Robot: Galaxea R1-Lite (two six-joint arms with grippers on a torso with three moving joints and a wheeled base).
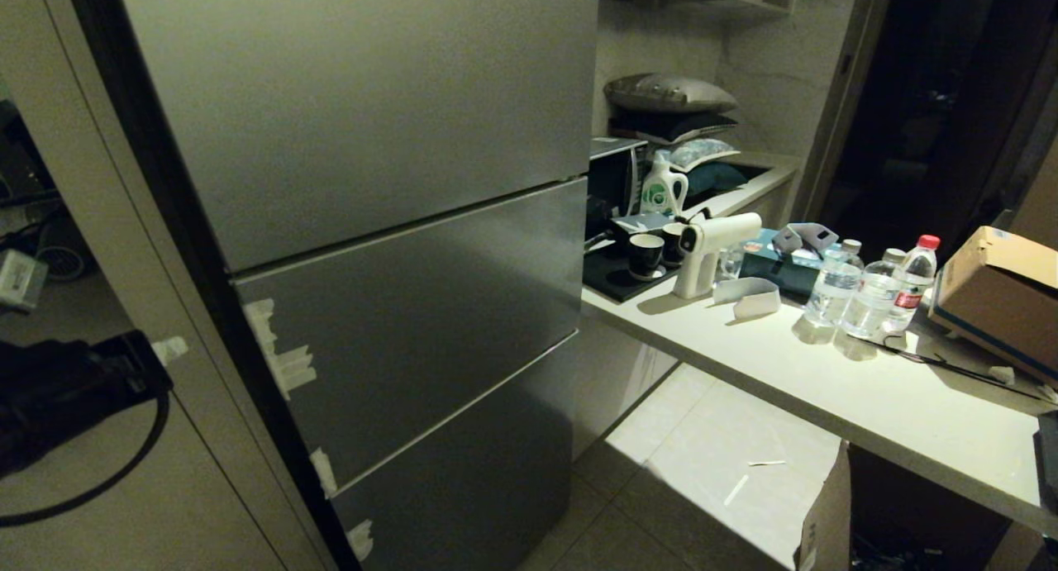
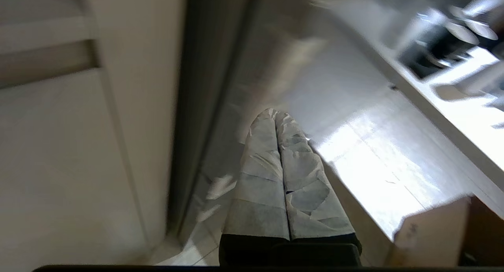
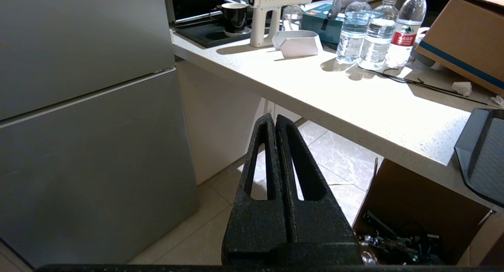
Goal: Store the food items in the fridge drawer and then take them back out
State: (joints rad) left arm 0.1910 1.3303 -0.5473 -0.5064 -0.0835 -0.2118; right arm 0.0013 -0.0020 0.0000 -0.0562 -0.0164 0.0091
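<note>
Left gripper [image 2: 275,116]: two long tapered fingers wrapped in pale grey-white crinkled tape, on a black base. Right gripper [image 3: 274,120]: matte black, rough-textured wedge fingers, each with a triangular cutout. Left arm [image 1: 66,389], left edge of head view: black housing, black looping cable, white tape patch.

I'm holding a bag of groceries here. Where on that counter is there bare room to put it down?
The front strip of the counter, nearest the floor, is bare, widest between the water bottles and its near edge. The back is crowded: a black tray with cups, a white spray gun, a tissue box and a cardboard box.
</note>
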